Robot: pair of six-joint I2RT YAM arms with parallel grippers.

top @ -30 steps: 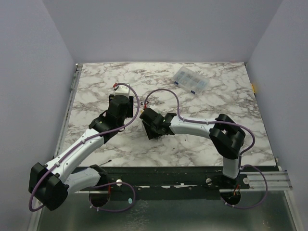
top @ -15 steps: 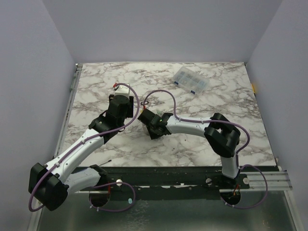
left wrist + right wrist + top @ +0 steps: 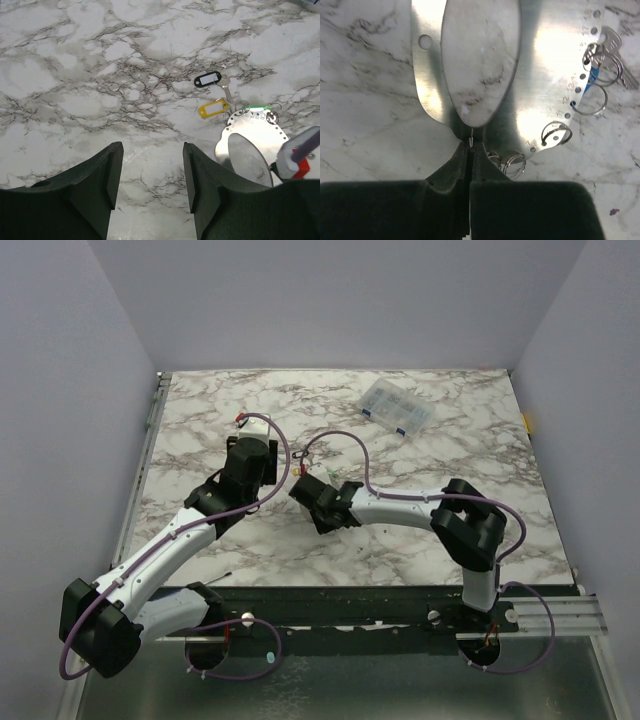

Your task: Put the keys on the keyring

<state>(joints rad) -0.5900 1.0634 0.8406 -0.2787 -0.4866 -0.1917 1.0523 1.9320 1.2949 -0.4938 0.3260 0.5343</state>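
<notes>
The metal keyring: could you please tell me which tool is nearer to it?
Right. The right tool is shut on the rim of the keyring; the left tool stands open and apart from it, with the keyring ahead to its right.

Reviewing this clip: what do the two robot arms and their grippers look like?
The left arm and right arm have white tubular links between bulky black joint housings, with a thin purple cable looping along each. The left gripper and right gripper have matte black, wedge-shaped fingers.
</notes>
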